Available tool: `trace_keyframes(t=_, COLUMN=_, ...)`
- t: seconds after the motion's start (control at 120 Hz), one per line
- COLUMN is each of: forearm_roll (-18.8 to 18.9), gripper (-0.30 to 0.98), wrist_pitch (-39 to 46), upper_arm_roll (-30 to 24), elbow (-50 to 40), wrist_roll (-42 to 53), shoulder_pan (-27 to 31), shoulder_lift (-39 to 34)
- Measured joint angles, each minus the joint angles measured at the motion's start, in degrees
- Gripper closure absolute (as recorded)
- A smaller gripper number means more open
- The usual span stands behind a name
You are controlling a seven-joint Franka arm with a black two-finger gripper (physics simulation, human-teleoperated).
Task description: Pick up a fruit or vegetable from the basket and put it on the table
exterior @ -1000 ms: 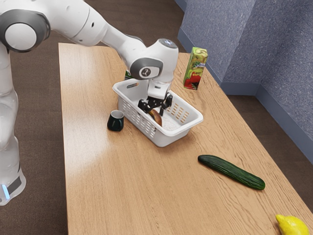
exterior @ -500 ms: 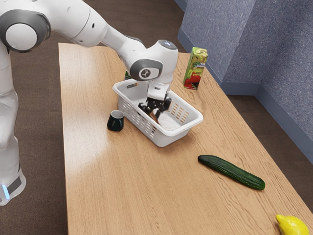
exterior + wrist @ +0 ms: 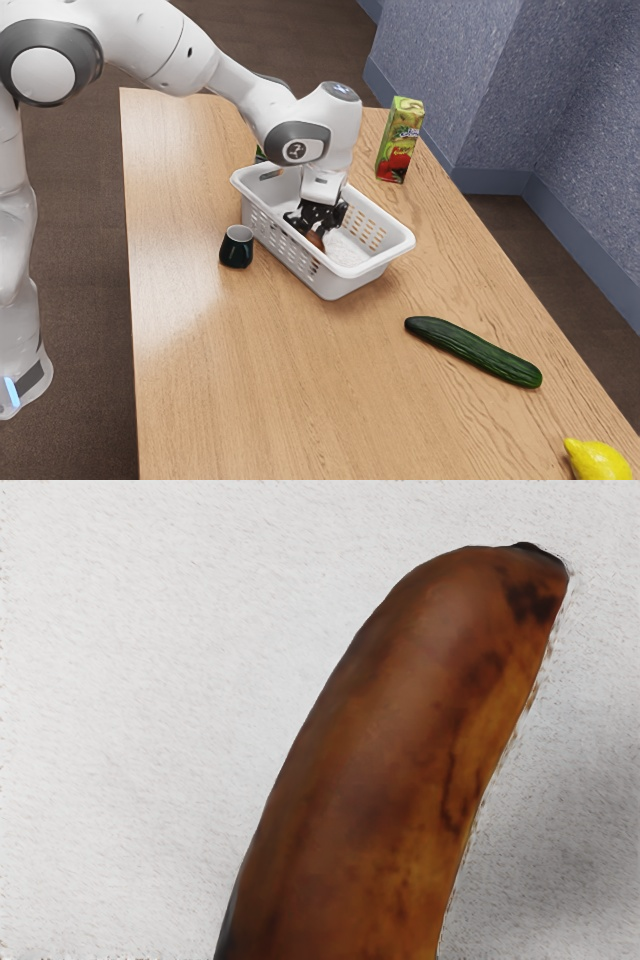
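Black two-finger gripper, pointing down inside a basket; I cannot tell whether it stands wide, narrow or closed on anything. Directly beneath it is the banana, browned and gently curved, with a dark tip at the end that reaches out from under the gripper. It is in the basket, against the pale textured floor. I judge this to be the grasping step, with the placing all to come.

Around the gripper stand the walls of the white plastic basket, pierced with slots. They explain the approach from above: I need depth to reach the banana without striking the rim. The white arm arches over the rim, most likely for the same reason.

Outside the basket, on the arm-base side of the gripper, a small dark cup stands upright. On the side away from the cup, beyond the gripper, is an upright juice carton. Toward the exterior view's lower right from the gripper lies a cucumber, with a lemon farther out. All rest on the wooden table.

Once the grip is sure, I should lift straight up before moving sideways; an off-centre hold could let the banana swivel into the rim.
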Motion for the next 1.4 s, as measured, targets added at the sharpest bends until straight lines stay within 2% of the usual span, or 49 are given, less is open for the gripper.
trace_keyframes(t=0.433, forearm_roll=0.15, gripper=0.55, wrist_pitch=-3.37, upper_arm_roll=-0.61, elbow=5.68, wrist_roll=-0.45, shoulder_pan=-0.27, shoulder_lift=-1.62)
trace_keyframes(t=0.7, forearm_roll=0.57, gripper=0.55, wrist_pitch=-7.62, upper_arm_roll=-2.87, elbow=8.68, wrist_roll=-0.90, shoulder_pan=-0.41, shoulder_lift=-4.17)
trace_keyframes(t=0.833, forearm_roll=1.36, gripper=0.55, wrist_pitch=-11.80, upper_arm_roll=-6.17, elbow=15.98, wrist_roll=-1.35, shoulder_pan=-0.62, shoulder_lift=-4.79)
trace_keyframes(t=0.975, forearm_roll=1.86, gripper=0.55, wrist_pitch=-14.83, upper_arm_roll=-8.75, elbow=17.24, wrist_roll=-2.00, shoulder_pan=-0.45, shoulder_lift=-5.32)
trace_keyframes(t=1.225, forearm_roll=1.80, gripper=0.55, wrist_pitch=-17.08, upper_arm_roll=-18.40, elbow=20.85, wrist_roll=-3.49, shoulder_pan=-0.75, shoulder_lift=-5.04)
trace_keyframes(t=1.4, forearm_roll=1.97, gripper=0.54, wrist_pitch=-17.59, upper_arm_roll=-22.96, elbow=24.74, wrist_roll=-4.68, shoulder_pan=-0.99, shoulder_lift=-3.27)
